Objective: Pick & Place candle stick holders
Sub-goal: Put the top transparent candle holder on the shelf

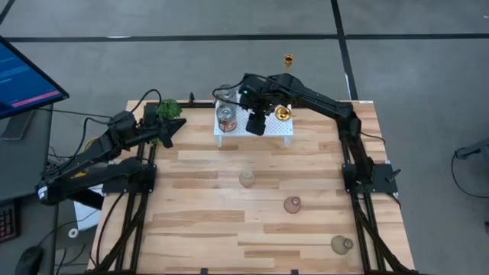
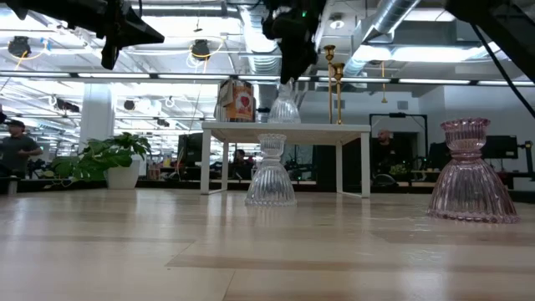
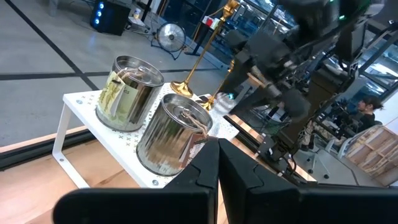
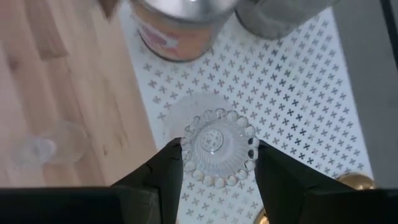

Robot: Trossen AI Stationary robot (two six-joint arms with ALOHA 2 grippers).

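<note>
Above the white perforated stand, we see the right gripper pointing down with its fingers part open on either side of a clear glass vase, and we cannot tell whether they touch it. The tall candle stick holder stands on the stand just beside that gripper, with a short brass holder close by and two tin cans on the gripper's other side. The left gripper waits with fingers together, well apart from the stand.
</note>
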